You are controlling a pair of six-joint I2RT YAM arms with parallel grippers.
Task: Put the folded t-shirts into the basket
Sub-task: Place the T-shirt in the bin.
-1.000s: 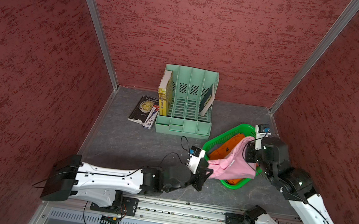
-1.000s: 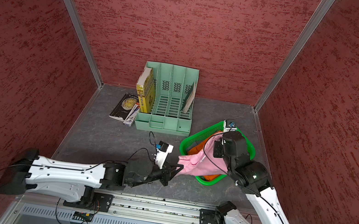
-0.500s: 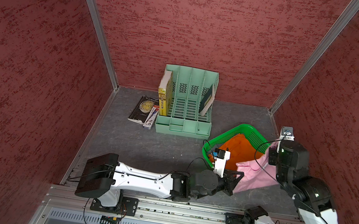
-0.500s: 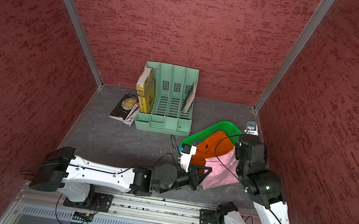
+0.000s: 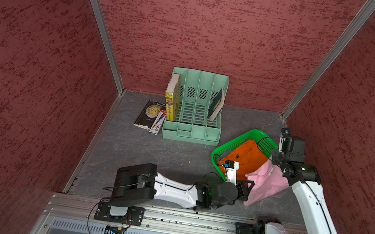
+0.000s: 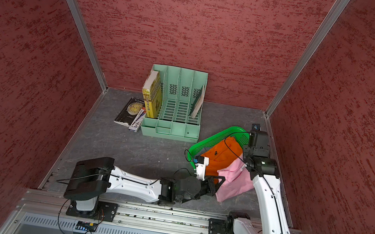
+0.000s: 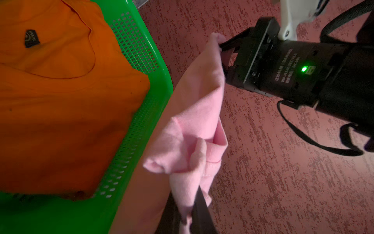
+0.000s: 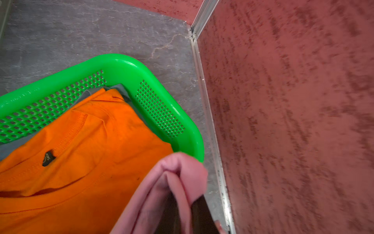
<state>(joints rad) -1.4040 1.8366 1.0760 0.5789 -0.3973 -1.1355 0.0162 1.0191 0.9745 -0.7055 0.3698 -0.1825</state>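
Heads up, a lot is hidden here. The grey-blue t-shirt (image 8: 121, 89) is almost completely buried under the orange t-shirt (image 8: 81, 162) inside the basket (image 8: 121, 62); only a thin strip peeks out along the basket's far wall. In both top views the basket's near corner is covered by the pink t-shirt (image 5: 264, 184) and my left wrist, so I can't tell whether the cloth rests on the rim there. The tips of my left pincer (image 7: 186, 214) and my right pincer (image 7: 220, 47) are swallowed by pink folds, and the right wrist view is smeary around the cloth. What I can say is that my left pincer is clamped shut on a bunched edge of the pink t-shirt, and my right pincer is pinched tight on another corner. So the shirt hangs stretched between the two, just outside the basket's near side. Its low end droops toward the desk (image 5: 151, 150) beside the basket. Whether it's touching the desk, I honestly can't tell.
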